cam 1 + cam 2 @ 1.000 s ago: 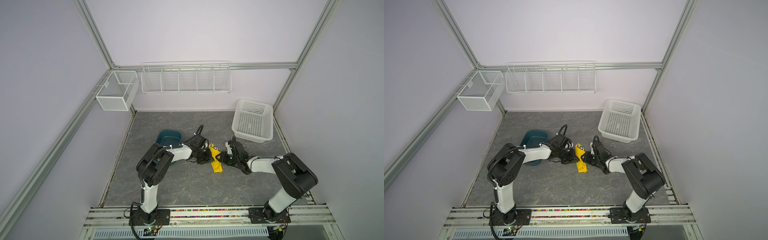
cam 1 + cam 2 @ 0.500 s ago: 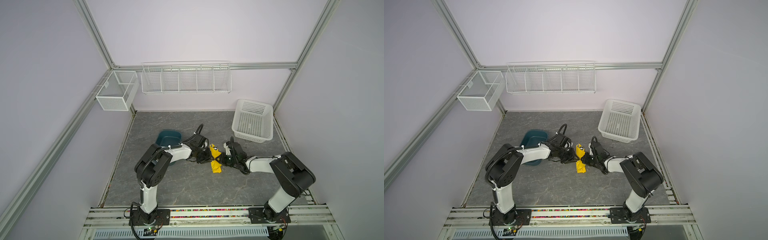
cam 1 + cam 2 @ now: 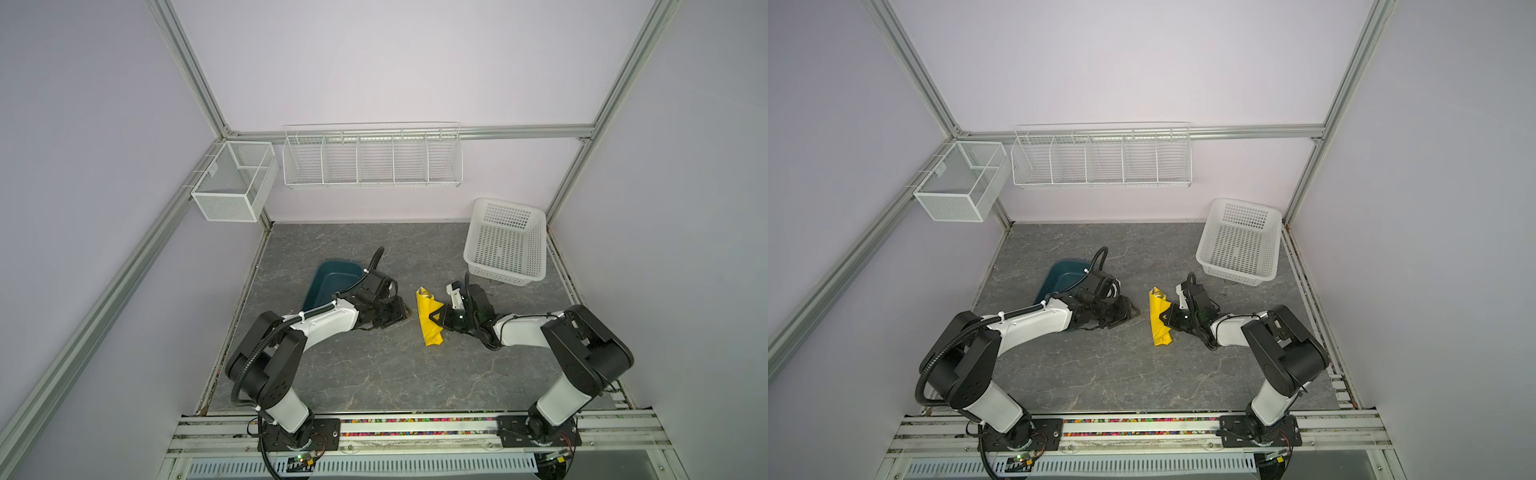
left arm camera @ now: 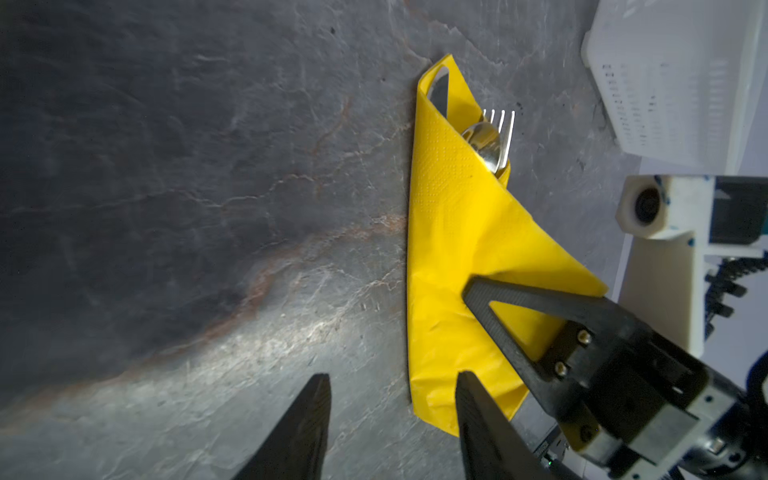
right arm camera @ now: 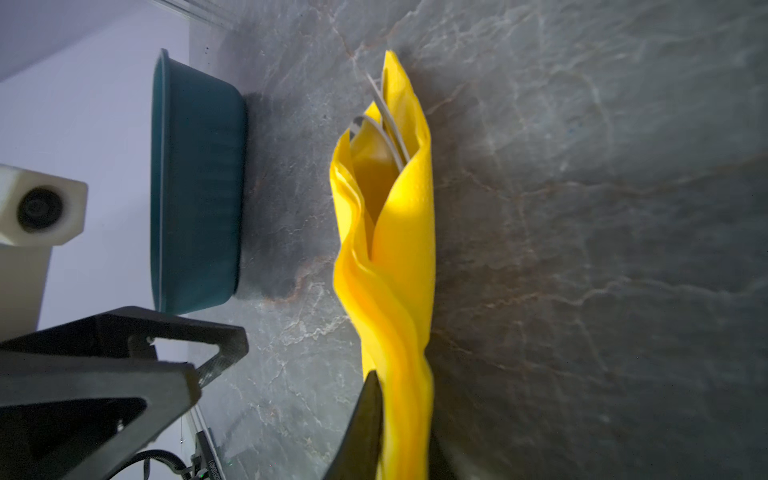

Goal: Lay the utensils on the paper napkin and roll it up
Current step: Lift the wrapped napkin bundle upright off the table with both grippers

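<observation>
Yellow paper napkin (image 4: 449,249) pinched by right gripper (image 5: 399,432) alone, left gripper (image 4: 392,378) parted, empty: risks unrolling, spilling silver metal utensils (image 4: 492,141).

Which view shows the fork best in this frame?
The left wrist view: the fork shows its tines clear of the paper napkin, partly overlapped by the spoon. The right wrist view shows only thin grey edges inside the roll. In both top views it is at most a glint.
</observation>
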Robot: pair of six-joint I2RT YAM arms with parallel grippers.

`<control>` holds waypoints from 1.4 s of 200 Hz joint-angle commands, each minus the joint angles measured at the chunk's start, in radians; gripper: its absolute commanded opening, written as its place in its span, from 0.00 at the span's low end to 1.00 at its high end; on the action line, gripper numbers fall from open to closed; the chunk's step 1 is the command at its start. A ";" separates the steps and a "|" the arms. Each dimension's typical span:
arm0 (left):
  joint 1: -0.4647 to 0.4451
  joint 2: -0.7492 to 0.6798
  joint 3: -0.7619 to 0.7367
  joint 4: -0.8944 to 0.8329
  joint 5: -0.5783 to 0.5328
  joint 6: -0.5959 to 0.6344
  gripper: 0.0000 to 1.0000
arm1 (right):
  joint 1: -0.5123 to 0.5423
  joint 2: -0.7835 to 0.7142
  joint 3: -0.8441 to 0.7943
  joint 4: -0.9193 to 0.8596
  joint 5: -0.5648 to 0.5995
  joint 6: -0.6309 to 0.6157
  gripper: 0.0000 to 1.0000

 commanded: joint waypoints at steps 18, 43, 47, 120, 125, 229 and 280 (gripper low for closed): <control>0.001 -0.074 -0.051 0.113 -0.077 0.036 0.54 | -0.005 -0.049 -0.006 0.071 -0.049 -0.011 0.11; 0.027 -0.097 -0.102 0.222 0.014 0.012 0.57 | -0.003 -0.069 -0.002 0.067 -0.064 -0.016 0.11; 0.032 -0.096 -0.110 0.244 0.037 0.005 0.57 | -0.003 -0.074 0.000 0.066 -0.068 -0.016 0.11; 0.062 -0.105 -0.169 0.428 0.154 -0.077 0.59 | -0.002 -0.179 0.017 0.011 -0.088 -0.036 0.11; 0.062 -0.108 -0.169 0.432 0.157 -0.077 0.59 | -0.002 -0.186 0.019 0.007 -0.091 -0.036 0.11; 0.125 -0.162 -0.177 0.724 0.380 -0.168 0.67 | -0.001 -0.358 0.124 -0.012 -0.230 -0.028 0.12; 0.124 -0.162 -0.166 0.886 0.469 -0.223 0.69 | -0.002 -0.413 0.162 0.003 -0.269 -0.002 0.12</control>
